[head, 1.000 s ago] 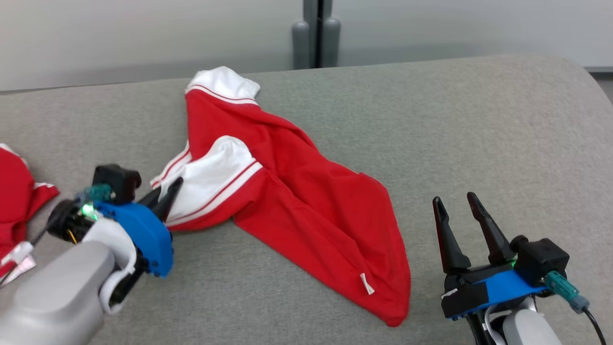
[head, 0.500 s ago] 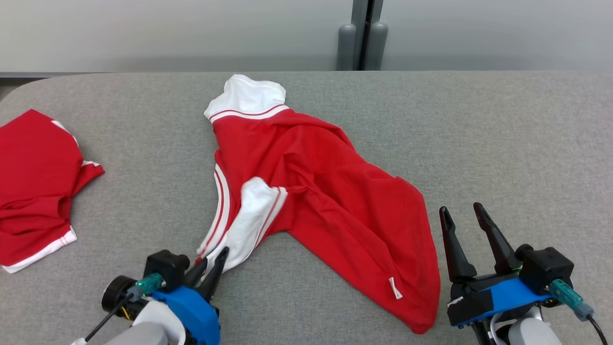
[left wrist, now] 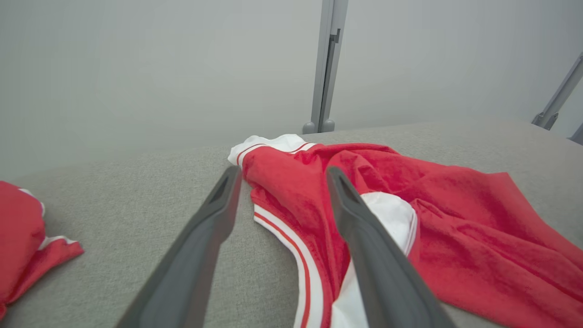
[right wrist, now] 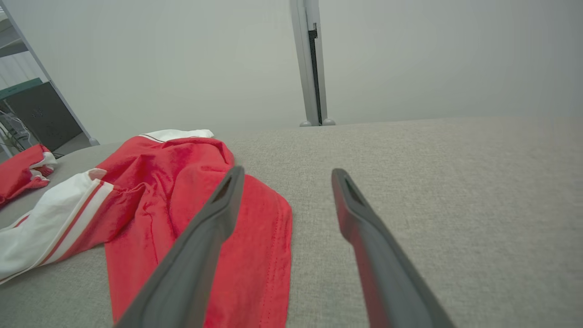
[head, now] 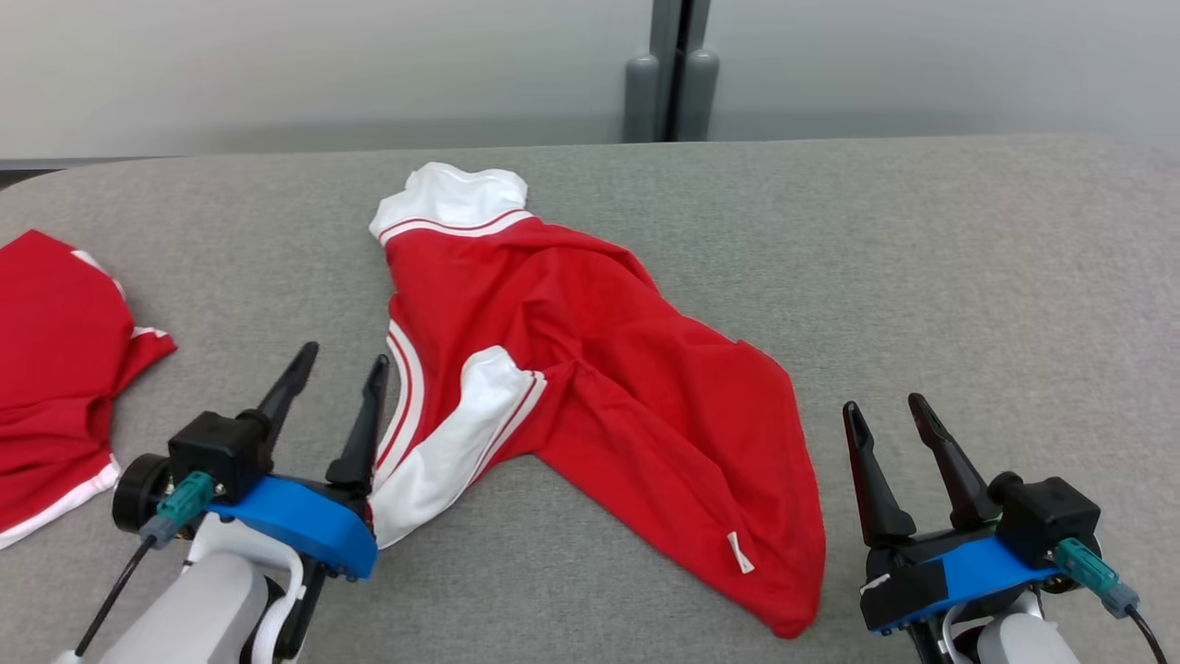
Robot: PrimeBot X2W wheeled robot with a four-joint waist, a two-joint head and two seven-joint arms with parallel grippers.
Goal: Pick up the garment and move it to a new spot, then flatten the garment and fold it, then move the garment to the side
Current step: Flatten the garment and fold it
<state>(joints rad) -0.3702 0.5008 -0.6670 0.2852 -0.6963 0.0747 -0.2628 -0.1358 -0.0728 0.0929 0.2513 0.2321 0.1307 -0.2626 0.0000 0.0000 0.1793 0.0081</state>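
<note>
**Grey fabric-covered counter [head: 922, 277] with crumpled red garment with white striped trim [head: 599, 369]**

The garment is spread across the middle of the counter, its layers bunched and overlapped. The left gripper [head: 344, 355] is held with fingers apart, empty, just beside the garment's near edge. The right gripper [head: 880, 403] is likewise parted near the hem corner. Overlapped layers could be pinched together, so creases might be locked in.
</note>
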